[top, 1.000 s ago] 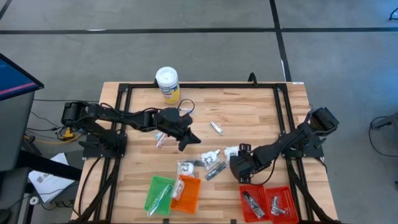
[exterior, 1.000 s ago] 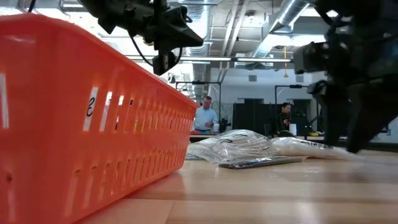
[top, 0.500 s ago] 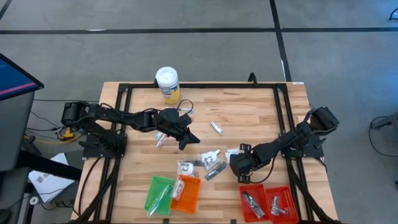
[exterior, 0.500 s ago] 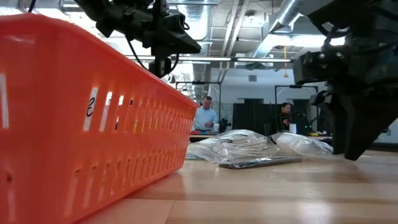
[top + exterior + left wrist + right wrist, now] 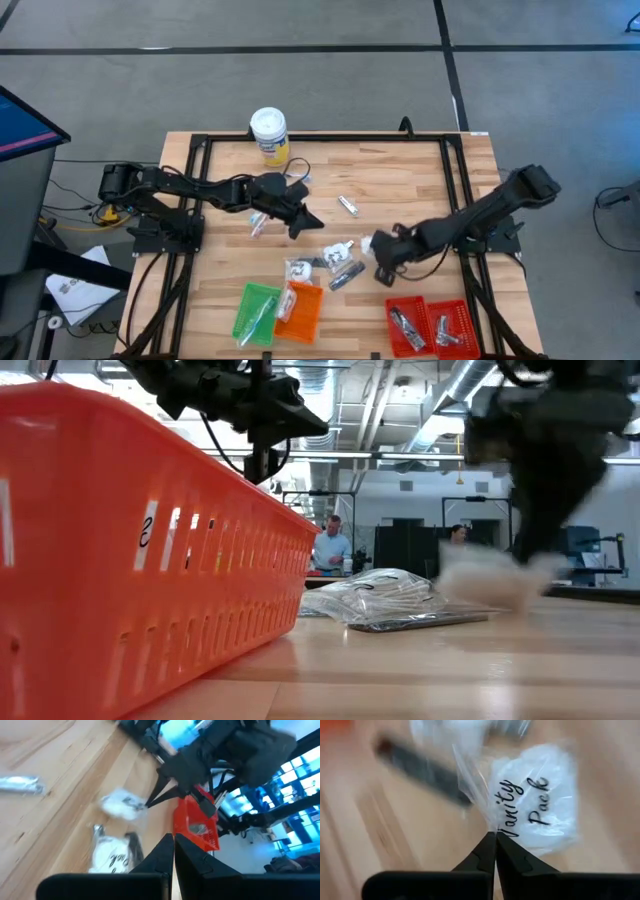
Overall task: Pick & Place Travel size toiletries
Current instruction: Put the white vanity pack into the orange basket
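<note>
Wooden table [image 5: 420,175] inside a black frame, grey floor around it, workshop room with ducts and two distant people beyond.

Item 1: right end effector [image 5: 492,840], over the table's front right, fingers pinched together on the clear wrapper of a white "Vanity Pack" packet [image 5: 535,805]. The packet hangs blurred just above the boards in the low view, so it is probably lifted clear, though contact with the wood cannot be ruled out.

Item 2: left end effector [image 5: 300,222], closed, holding nothing, waiting above mid-table.

Item 3: loose toiletries on the table: a small pile of packets with a dark tube [image 5: 345,273] near centre front, a silvery piece [image 5: 347,205] further back, a pink-tinted stick [image 5: 259,224] beside the left arm.

Item 4: trays at the front edge: green tray [image 5: 255,312] and orange tray [image 5: 300,310] side by side, red tray [image 5: 432,325] on the right already holding a few items.

Item 5: white-lidded tub [image 5: 269,135] at the back edge, not part of the job.

Step in hand: pickup made, carry beginning. Next move calls for carrying the packet to mid-table and handing it to the left end effector; a thin wrapper grip may slip.
</note>
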Tool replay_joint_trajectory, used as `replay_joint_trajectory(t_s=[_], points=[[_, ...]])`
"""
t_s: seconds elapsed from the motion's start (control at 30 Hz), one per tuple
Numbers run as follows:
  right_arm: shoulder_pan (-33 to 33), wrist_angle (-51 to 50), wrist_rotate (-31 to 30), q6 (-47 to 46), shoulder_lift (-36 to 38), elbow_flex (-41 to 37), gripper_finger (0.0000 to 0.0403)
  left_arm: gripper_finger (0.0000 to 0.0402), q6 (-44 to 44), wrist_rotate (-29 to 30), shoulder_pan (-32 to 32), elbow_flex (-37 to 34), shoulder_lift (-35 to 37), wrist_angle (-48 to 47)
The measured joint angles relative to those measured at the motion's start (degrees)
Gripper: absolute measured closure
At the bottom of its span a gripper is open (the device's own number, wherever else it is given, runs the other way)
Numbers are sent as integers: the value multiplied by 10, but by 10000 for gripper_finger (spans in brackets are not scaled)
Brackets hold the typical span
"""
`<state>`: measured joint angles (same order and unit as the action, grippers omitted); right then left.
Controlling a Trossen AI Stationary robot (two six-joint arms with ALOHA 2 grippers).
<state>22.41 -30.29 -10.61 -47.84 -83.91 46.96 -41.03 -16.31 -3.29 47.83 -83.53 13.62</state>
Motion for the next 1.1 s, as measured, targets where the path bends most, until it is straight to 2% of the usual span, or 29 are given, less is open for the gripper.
replay_joint_trajectory(t_s=[0.23,0.33,0.53,0.7,0.9,1.1], points=[[-72,12,-90,-106,140,1,402,394,-20,16,2,0,0,85],[-108,34,-112,-145,189,1,402,394,-36,51,2,0,8,107],[-158,148,-155,-165,231,1,402,394,-87,117,-15,0,27,107],[-186,198,-167,-151,195,22,403,369,-138,129,-41,1,28,106],[-193,118,-165,-112,90,118,403,284,-188,129,-60,4,28,106],[-189,6,-165,-48,-42,276,403,200,-223,128,-69,5,29,76]])
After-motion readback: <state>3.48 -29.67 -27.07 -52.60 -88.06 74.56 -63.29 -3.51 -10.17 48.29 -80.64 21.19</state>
